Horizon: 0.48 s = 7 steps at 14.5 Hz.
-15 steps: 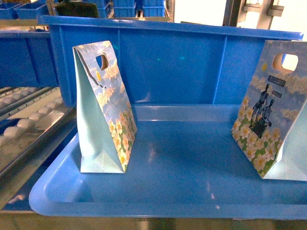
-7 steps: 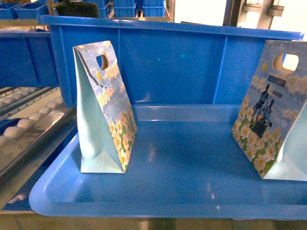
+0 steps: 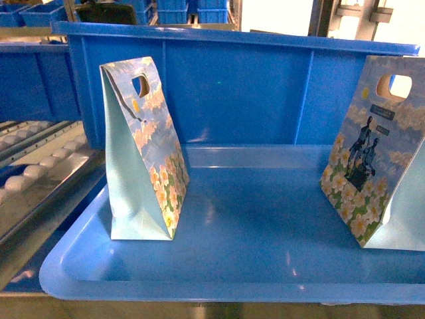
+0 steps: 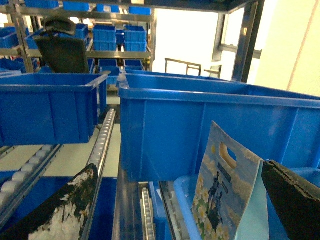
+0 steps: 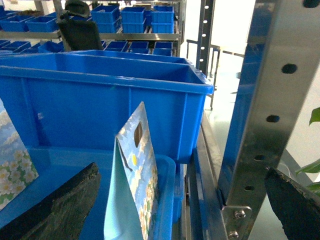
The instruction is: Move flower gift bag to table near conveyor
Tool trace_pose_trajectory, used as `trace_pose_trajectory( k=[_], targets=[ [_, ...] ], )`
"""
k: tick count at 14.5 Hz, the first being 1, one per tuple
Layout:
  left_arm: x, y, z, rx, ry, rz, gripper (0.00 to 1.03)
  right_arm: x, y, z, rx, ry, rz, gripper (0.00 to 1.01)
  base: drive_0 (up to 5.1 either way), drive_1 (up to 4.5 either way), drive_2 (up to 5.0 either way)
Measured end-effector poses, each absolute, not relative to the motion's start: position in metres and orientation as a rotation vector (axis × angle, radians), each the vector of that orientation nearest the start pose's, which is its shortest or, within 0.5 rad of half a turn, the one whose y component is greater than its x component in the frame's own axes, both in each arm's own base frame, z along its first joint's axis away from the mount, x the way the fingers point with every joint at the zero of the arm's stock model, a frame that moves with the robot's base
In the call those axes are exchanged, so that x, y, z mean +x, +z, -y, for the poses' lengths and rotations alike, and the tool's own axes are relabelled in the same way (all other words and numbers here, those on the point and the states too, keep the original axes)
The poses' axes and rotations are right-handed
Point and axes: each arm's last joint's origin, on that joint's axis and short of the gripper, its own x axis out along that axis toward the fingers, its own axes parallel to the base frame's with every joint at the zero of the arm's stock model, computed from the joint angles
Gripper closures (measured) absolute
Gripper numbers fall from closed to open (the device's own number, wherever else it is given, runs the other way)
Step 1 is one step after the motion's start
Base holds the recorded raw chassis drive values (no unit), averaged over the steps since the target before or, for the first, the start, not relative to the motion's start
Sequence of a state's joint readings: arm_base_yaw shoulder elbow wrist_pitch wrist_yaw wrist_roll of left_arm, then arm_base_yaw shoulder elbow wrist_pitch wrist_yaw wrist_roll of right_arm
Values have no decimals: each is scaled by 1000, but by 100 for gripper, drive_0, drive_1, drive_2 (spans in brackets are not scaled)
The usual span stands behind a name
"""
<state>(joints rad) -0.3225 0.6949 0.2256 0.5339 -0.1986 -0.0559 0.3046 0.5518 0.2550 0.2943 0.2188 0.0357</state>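
Two flower gift bags stand upright in a shallow blue tray [image 3: 199,286]: the left bag [image 3: 143,156] and the right bag [image 3: 372,159]. In the left wrist view the left bag [image 4: 222,192] stands between my left gripper's [image 4: 177,170] wide-apart fingers, close to the right finger [image 4: 295,200] and untouched. My right gripper [image 5: 182,172] is open too; the right bag [image 5: 135,170] stands beyond it, nearer its left finger [image 5: 60,205]. The conveyor's white rollers [image 3: 40,166] slope along the tray's left side. No gripper shows in the head view. The table is out of view.
A deep blue bin [image 3: 252,86] stands right behind the tray. A steel upright post [image 5: 265,115] rises just right of the tray, beyond the right gripper's fingers. Another blue bin [image 4: 47,107] sits on the rollers to the left. Shelves of blue bins fill the background.
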Motion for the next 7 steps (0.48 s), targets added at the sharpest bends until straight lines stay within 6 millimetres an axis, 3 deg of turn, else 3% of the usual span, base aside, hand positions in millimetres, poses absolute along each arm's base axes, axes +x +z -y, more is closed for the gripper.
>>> trace_pose_trajectory(
  k=[4, 7],
  targets=[
    [188, 243, 54, -97, -133, 48, 5, 165, 246, -53, 43, 92, -44, 3, 0, 0, 0],
    [196, 248, 57, -91, -119, 44, 5, 189, 253, -62, 60, 95, -88, 3, 0, 0, 0]
  ],
)
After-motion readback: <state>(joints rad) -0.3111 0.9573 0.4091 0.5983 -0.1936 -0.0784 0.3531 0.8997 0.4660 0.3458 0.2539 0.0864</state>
